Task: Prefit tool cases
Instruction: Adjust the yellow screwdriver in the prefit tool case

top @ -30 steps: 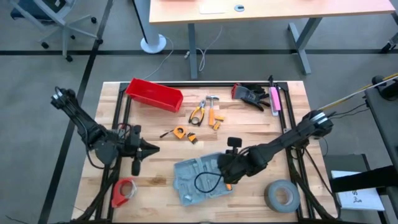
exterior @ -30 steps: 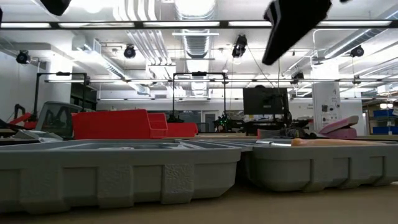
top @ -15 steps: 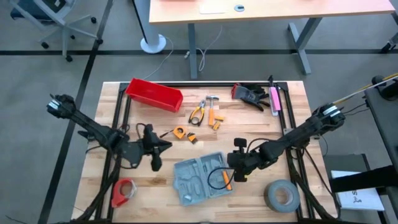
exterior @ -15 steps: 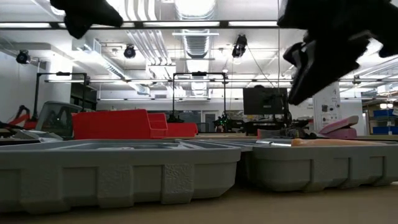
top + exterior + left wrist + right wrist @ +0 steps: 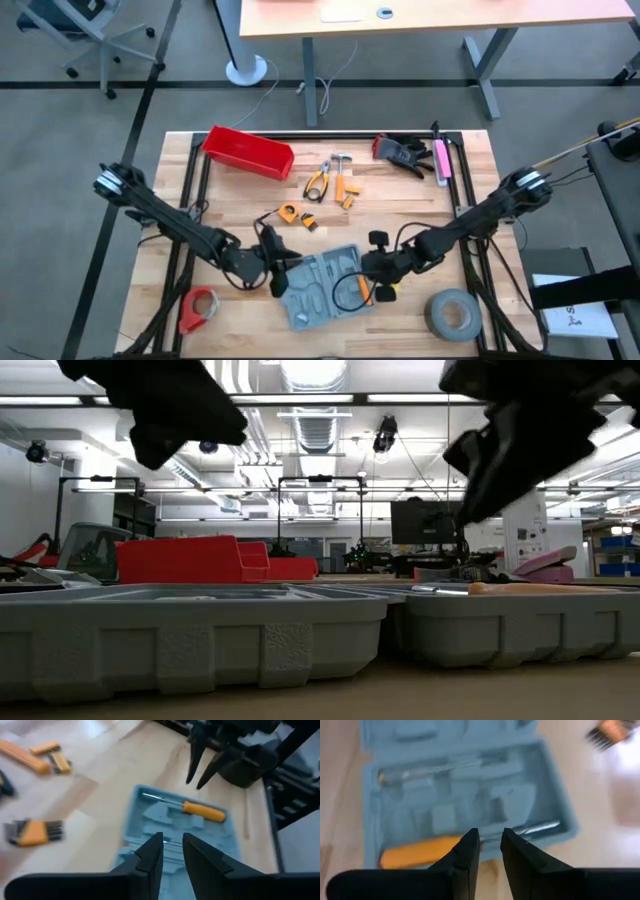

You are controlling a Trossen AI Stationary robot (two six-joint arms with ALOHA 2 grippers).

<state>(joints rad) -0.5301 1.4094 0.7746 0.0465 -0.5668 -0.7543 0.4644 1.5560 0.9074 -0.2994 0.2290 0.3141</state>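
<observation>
You've got the tool case (image 5: 322, 287) lying open and flat on the pale wooden table (image 5: 400, 205), near the front edge, its grey-blue moulded plastic recesses facing up. An orange-handled screwdriver (image 5: 202, 811) with a thin metal shaft sits in one recess. Your left gripper (image 5: 281, 272) hangs at the case's left edge, dark tapered fingers (image 5: 150, 852) parted by a narrow gap, grasping nothing. Your right gripper (image 5: 375, 270) hovers over the case's right side, its fingers (image 5: 466, 850) likewise slightly apart and empty. Farther back lie a glossy red bin (image 5: 248, 152), loose orange-handled tools (image 5: 333, 180) and black gloves (image 5: 405, 152); a grey tape roll (image 5: 452, 314) sits near right.
</observation>
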